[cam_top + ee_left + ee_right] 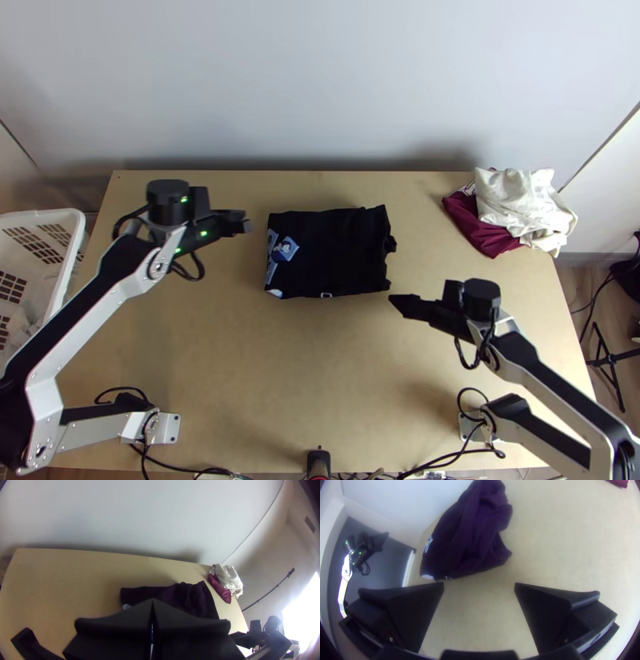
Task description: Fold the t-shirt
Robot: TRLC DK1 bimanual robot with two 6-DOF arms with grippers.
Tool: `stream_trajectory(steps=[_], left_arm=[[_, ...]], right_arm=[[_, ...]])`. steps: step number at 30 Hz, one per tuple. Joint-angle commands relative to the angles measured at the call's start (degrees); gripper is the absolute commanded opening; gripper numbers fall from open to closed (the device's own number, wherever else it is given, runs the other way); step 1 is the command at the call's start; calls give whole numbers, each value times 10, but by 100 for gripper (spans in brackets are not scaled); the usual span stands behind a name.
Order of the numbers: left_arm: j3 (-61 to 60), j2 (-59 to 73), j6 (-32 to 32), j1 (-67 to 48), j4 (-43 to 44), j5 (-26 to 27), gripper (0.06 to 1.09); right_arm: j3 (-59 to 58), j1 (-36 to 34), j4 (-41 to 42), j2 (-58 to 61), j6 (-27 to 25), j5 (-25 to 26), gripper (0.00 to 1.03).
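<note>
The shirt [324, 254] lies folded on the desk [320, 376], its near-right edge uneven. Left fingers [120, 621] are together, right ones [406, 605] apart, near that edge. If those pinch only the top layer there, a tug could unfold it.

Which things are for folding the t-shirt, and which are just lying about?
For folding:
- dark t-shirt
- left gripper
- right gripper

Probably just lying about:
- cream cloth
- maroon cloth
- white basket
</note>
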Motion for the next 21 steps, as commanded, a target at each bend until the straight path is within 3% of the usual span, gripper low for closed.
stream_trajectory(steps=[1,21], left_arm=[[-39,-51,2,34,0,-3,10],[-64,-118,16,100,-12,-8,10]], right_arm=[[32,1,67,114,11,-17,98],[170,28,100,304,45,-54,98]])
